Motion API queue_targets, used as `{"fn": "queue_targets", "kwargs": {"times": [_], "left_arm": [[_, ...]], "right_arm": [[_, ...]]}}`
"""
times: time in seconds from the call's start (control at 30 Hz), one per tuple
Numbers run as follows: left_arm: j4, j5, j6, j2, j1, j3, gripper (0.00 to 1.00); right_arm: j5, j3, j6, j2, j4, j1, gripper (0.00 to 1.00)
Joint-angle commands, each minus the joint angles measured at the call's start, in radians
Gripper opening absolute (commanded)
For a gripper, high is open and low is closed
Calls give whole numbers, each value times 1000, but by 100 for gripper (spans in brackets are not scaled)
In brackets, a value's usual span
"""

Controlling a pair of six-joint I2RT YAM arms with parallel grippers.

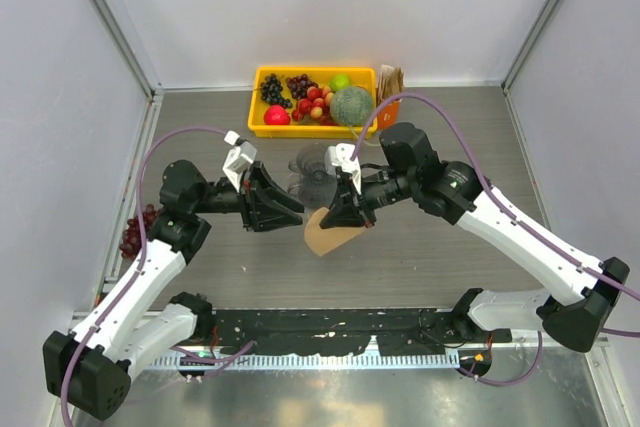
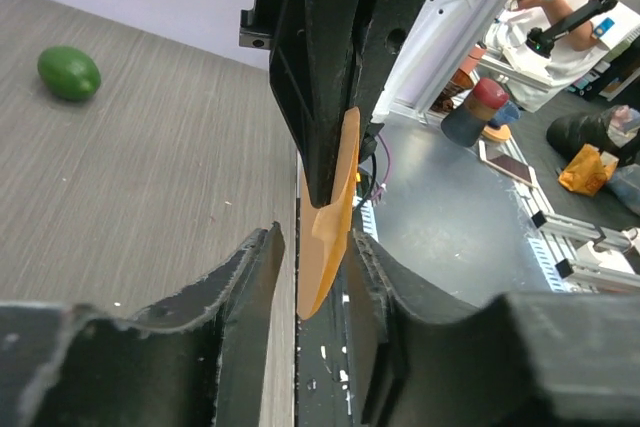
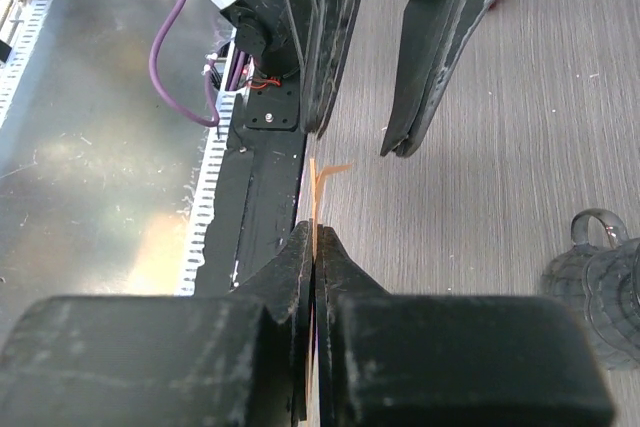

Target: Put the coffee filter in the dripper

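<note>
**Holding the filter just short of the dripper**

The step in hand appears to be the carry: the coffee filter point(image 1: 325, 237) is picked up but not yet in the dripper point(image 1: 312, 169). The right gripper point(image 3: 313, 239) is clenched on the paper, which both wrist views show edge-on as a thin tan sheet pinched flat between its fingers. From above, the filter hangs as a fan below that gripper, over the table just in front of the dripper. Whether its lower edge touches the table cannot be told.

The left gripper point(image 2: 315, 237) faces the right one, tip to tip. Its jaws stand apart on either side of the sheet and are not pressing it, so the right arm alone bears the filter.

The dripper stands upright between and behind the two grippers, its rim free, with a yellow tray point(image 1: 262, 127) of fruit beyond it.

The next move likely calls for lifting the filter over the rim and turning its point downward. The folded paper probably also needs coaxing open so it seats against the ribbed wall instead of lying across the top. The light, clear dripper could easily be nudged, so a gentle descent seems wise.
</note>
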Motion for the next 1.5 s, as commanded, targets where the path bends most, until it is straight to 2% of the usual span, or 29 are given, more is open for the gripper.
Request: {"fn": "queue_targets", "kwargs": {"times": [0.0,0.1,0.2,0.8,1.23,1.47], "left_arm": [[61,37,-14,-33,13,24,44],[58,35,-7,-33,13,24,51],[59,31,-8,-31,13,24,54],[61,17,9,7,-59,18,46],[-23,0,73,13,-76,24,43],[-85,-11,124,15,-82,33,47]], "right_arm": [[-9,-9,-53,-51,-3,5,5],[-24,-10,-59,-55,-5,5,5],[-58,-13,-77,-55,-8,5,5],[-60,16,-96,-9,-28,31,5],[-50,30,-83,-3,-26,31,5],[-35,40,-65,3,-12,31,5]]}}
